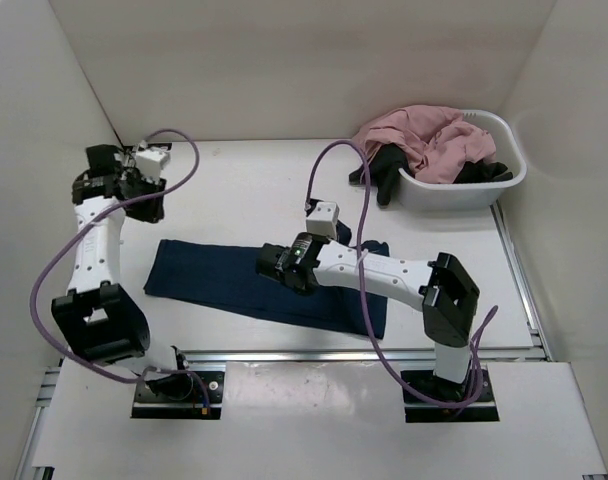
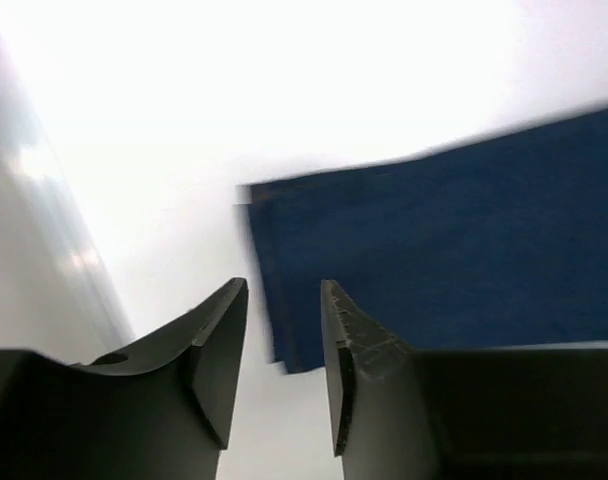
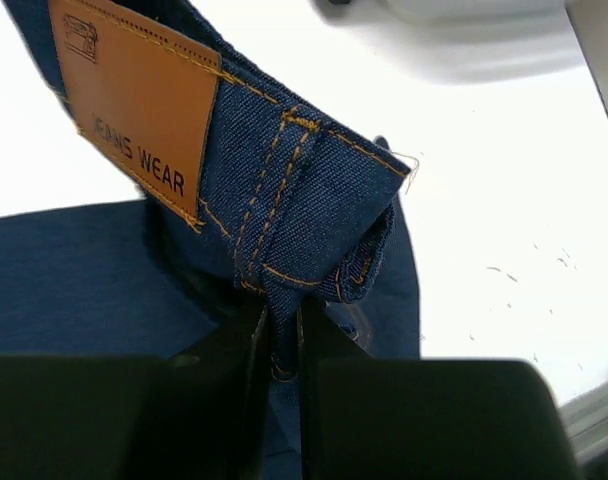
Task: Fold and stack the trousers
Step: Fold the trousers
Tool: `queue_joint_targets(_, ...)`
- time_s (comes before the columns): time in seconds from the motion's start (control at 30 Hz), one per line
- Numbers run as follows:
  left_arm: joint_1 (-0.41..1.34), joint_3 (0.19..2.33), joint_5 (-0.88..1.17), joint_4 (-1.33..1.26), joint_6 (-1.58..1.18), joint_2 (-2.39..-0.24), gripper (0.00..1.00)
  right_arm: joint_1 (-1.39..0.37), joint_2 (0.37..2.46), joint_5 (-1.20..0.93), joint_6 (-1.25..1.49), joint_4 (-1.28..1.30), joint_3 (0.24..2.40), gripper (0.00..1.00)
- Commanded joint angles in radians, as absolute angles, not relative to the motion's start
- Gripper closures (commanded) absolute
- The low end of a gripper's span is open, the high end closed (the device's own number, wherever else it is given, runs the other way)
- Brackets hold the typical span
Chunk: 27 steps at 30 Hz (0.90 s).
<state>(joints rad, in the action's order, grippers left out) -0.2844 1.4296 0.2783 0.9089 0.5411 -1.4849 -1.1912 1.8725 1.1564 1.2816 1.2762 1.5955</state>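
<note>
The trousers (image 1: 214,280), dark navy jeans, lie flat across the table's middle. My right gripper (image 1: 270,264) is shut on their waistband and holds it lifted over the legs. In the right wrist view the waistband (image 3: 284,190) with its orange-brown patch (image 3: 134,105) stands pinched at my gripper (image 3: 281,340). My left gripper (image 1: 152,205) is open and empty, above the table beyond the trousers' left end. The left wrist view shows that hem end (image 2: 284,270) beyond my open gripper (image 2: 284,320).
A white basket (image 1: 464,190) at the back right holds a pink garment (image 1: 424,135) and a small black garment (image 1: 384,170) hanging over its rim. White walls enclose the table on the left, back and right. A metal rail (image 1: 364,352) runs along the near edge.
</note>
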Motion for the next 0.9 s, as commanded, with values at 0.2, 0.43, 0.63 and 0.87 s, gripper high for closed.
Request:
queue_joint_targets(0.2, -0.173, 1.102, 0.226, 0.836, 0.509, -1.782, 0.59, -1.305, 2.09, 1.282, 1.213, 1.246, 1.871, 1.0)
queue_joint_targets(0.43, -0.173, 1.1, 0.238, 0.802, 0.491, -1.833, 0.59, -1.318, 2.218, 1.19, 1.284, 1.204, 1.815, 1.0)
queue_joint_targets(0.63, -0.173, 1.132, 0.238, 0.802, 0.482, -1.842, 0.59, -1.388, 2.264, 1.126, 1.148, 1.068, 1.833, 0.64)
queue_joint_targets(0.87, -0.173, 1.166, 0.207, 0.831, 0.472, -1.822, 0.59, -1.512, 2.073, 1.053, 0.921, 0.866, 1.789, 0.19)
